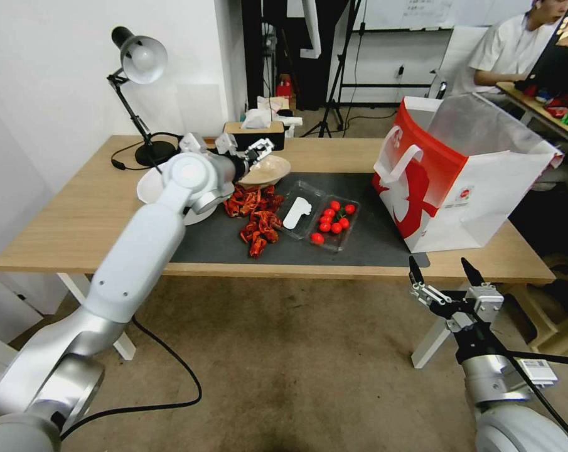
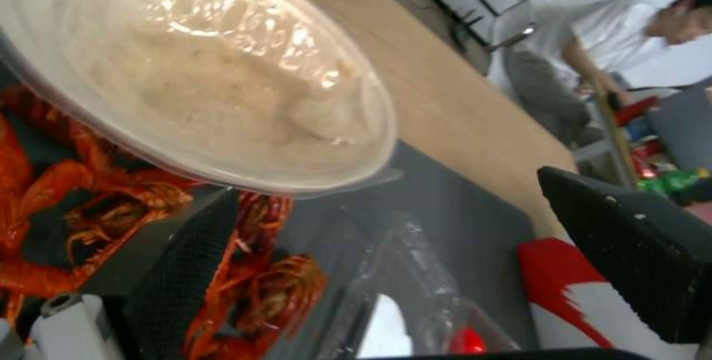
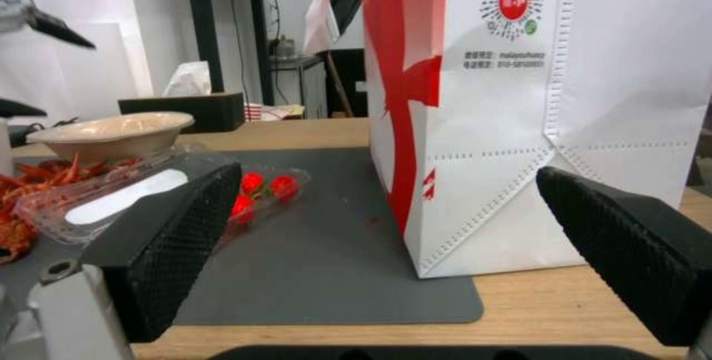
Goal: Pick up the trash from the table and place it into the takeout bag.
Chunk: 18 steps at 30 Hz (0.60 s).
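The left gripper (image 1: 257, 152) reaches over the long light-wood table (image 1: 76, 213), its black fingers (image 2: 182, 276) spread wide and holding nothing, right at the shallow beige bowl (image 1: 266, 169), whose rim fills its wrist view (image 2: 215, 82). The bowl sits at the far edge of the dark grey mat (image 1: 359, 242), above a heap of red crayfish shells (image 1: 255, 216) (beside a clear plastic tray of cherry tomatoes (image 1: 334, 221)). The large white-and-red paper takeout bag (image 1: 459, 182) stands open on the mat's right end. The right gripper (image 1: 442, 275) hangs wide open and empty before the table's near edge.
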Tool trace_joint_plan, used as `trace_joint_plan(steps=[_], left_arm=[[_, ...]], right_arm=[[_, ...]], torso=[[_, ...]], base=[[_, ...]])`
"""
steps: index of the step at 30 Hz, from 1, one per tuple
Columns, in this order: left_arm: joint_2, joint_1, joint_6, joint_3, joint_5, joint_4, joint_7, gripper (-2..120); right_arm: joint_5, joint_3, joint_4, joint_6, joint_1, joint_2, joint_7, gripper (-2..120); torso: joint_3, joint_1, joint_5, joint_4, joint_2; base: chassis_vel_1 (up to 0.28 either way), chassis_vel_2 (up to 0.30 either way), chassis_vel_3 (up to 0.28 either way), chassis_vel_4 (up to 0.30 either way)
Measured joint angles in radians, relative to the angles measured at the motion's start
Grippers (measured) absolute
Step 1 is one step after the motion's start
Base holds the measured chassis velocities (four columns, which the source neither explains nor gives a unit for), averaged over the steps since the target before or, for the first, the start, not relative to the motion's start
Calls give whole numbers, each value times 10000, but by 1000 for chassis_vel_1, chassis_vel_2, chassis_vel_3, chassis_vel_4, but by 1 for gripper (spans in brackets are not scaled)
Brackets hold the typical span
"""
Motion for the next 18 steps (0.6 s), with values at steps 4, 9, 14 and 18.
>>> trace_joint_plan(steps=[4, 9, 14, 18], left_arm=[[-242, -161, 14, 33, 113, 449, -234, 100], [-444, -255, 60, 119, 304, 926, -634, 100], [-497, -255, 75, 105, 411, 1117, -742, 100], [-623, -334, 57, 74, 437, 1477, -764, 100]], right_arm=[[26, 33, -11, 0, -13, -15, -3, 100], [55, 55, -59, 1, -20, -29, -20, 100], [64, 35, -95, 7, 1, -52, -33, 100], [68, -21, -107, 19, 27, -67, -35, 100]], torso=[[-1, -1, 0, 1, 0], [-1, -1, 0, -1, 0], [-1, -1, -1, 1, 0], [-1, -2, 0, 0, 1]], base=[[0, 0, 0, 0], [0, 0, 0, 0], [0, 0, 0, 0], [0, 0, 0, 0]])
